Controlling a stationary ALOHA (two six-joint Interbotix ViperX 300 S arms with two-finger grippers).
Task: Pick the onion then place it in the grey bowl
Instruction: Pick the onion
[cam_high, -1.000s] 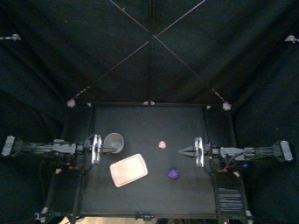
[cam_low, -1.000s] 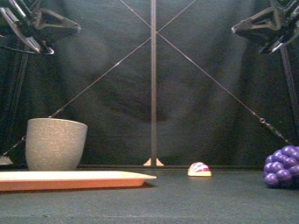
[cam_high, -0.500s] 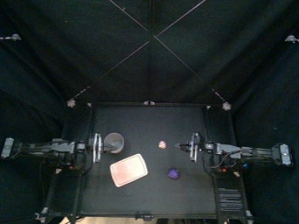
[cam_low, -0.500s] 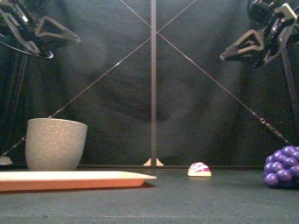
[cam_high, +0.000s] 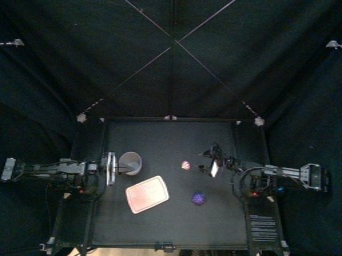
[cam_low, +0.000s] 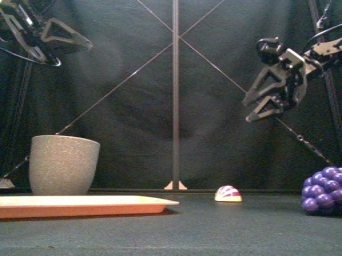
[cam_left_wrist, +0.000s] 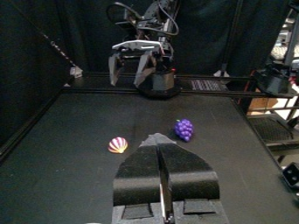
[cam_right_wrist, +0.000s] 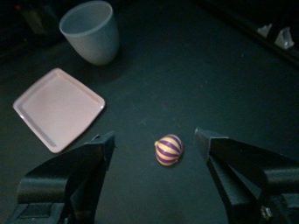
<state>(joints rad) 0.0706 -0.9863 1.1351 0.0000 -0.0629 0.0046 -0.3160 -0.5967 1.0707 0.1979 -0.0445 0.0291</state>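
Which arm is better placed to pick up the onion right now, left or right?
Right. The right end effector hangs open near the onion, which the right wrist view frames between the jaws. The left end effector is shut, raised beside the grey bowl, farther from the onion.

Dim booth, perhaps slight blur

Front view: your grape bunch (cam_low: 322, 190) runs off the right edge, pink tray (cam_low: 80, 205) off the left. Onion (cam_high: 186, 164) tiny from above.
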